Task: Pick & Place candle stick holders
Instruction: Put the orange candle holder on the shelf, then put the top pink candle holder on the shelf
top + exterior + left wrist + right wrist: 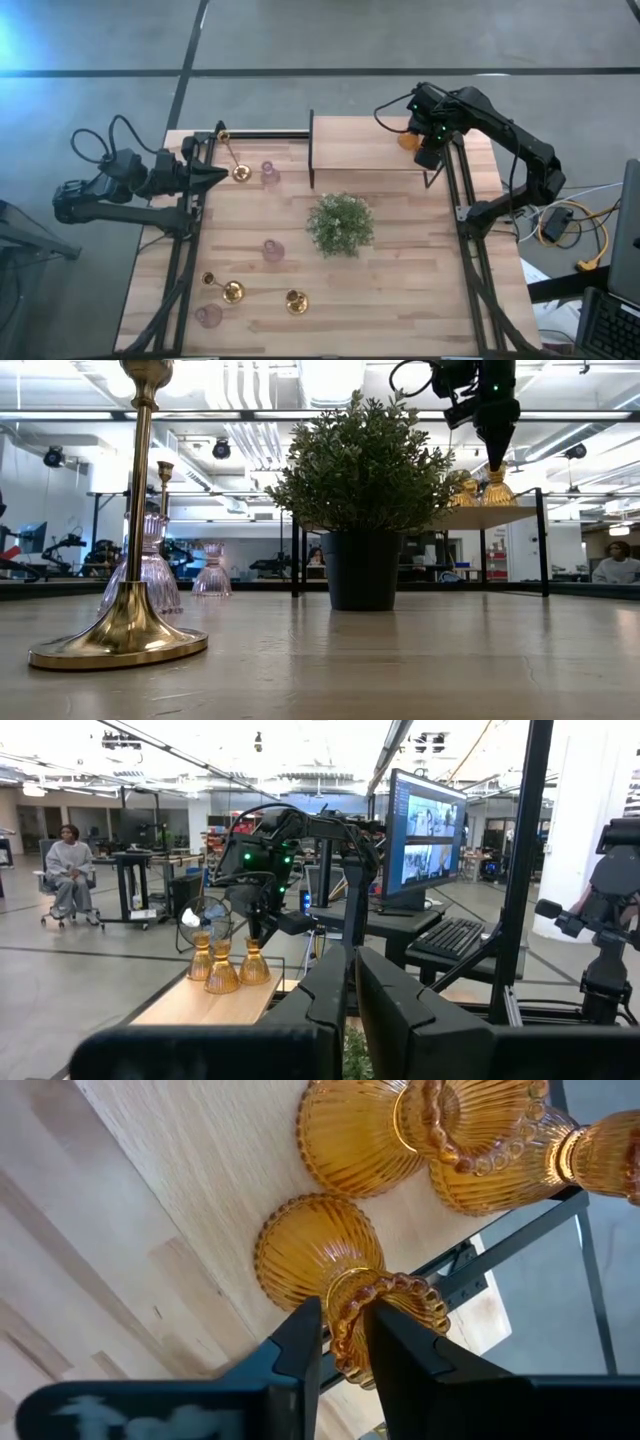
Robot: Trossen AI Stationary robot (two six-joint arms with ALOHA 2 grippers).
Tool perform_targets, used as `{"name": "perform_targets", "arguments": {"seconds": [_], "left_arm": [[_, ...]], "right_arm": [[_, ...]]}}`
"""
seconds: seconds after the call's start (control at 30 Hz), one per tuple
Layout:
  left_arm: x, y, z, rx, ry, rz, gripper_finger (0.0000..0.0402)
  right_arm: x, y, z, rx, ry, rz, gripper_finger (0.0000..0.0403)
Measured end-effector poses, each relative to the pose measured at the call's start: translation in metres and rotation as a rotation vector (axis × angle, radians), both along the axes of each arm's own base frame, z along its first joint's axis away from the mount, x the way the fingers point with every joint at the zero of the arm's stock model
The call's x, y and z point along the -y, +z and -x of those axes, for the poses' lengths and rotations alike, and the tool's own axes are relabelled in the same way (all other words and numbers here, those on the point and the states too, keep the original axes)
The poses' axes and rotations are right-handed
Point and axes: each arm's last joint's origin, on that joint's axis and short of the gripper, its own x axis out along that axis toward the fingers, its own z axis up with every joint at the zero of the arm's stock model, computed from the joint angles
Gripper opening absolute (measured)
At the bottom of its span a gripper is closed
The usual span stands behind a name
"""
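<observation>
Three amber glass holders (222, 970) stand on their bases on a raised wooden shelf (365, 140) at the far right. My right gripper (428, 152) points down over them, slightly open at the nearest amber holder (320, 1255). Three brass holders (235, 165) (228, 290) (296, 300) and three pink glass holders (270, 175) (273, 250) (208, 316) stand on the table. My left gripper (215, 172) waits shut and empty at the far left, beside a brass holder. My right gripper is at the amber holder's beaded top rim (347, 1325). One finger (400, 1350) is over the mouth and the other finger (300, 1342) is outside it. The fingers come from above, pointing down (495, 440). The holder stands upright, base on the shelf.
A bushy green plant (340, 223) in a dark pot stands mid-table, in front of the shelf. Black frame rails (465, 210) run along the table's left and right sides. Bare wood lies between the plant and the near edge.
</observation>
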Motion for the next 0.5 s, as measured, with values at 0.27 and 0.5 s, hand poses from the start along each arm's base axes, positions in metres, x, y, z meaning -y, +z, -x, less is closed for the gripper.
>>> {"name": "perform_targets", "arguments": {"seconds": [0.27, 0.5], "left_arm": [[0.000, 0.000, 0.000, 0.000, 0.000, 0.000, 0.0030], [0.000, 0.000, 0.000, 0.000, 0.000, 0.000, 0.0030]], "right_arm": [[-0.003, 0.007, 0.005, 0.023, -0.002, 0.031, 0.0102], [-0.012, 0.019, 0.014, 0.068, 0.001, 0.069, 0.0122]]}}
